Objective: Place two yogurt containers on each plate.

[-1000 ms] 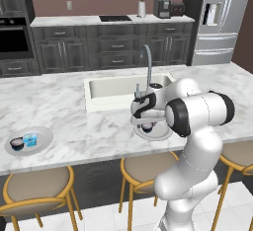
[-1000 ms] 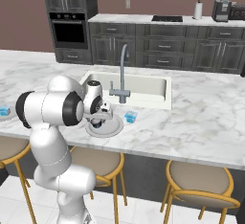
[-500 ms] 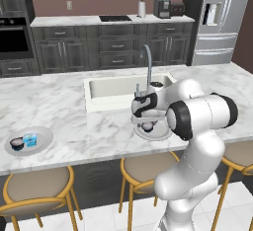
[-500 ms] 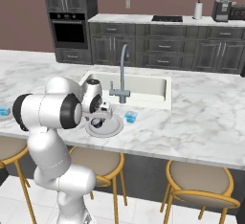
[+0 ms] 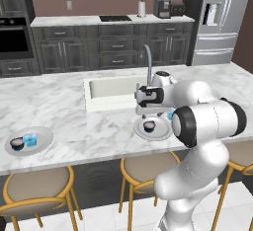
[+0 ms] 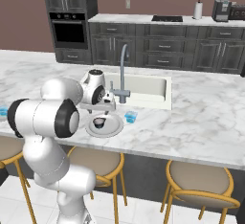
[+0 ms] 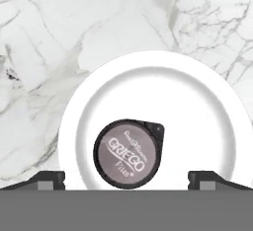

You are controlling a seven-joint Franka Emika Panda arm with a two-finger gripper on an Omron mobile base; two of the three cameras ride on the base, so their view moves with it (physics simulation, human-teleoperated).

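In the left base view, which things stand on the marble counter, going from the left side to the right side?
Dark yogurt cup → light blue yogurt cup, both on the left plate → sink → dark yogurt cup on the right plate.

A dark cup (image 7: 128,154) with a grey "GRIEGO" lid sits on a white plate (image 7: 197,106) on grey-veined white marble (image 7: 39,52).
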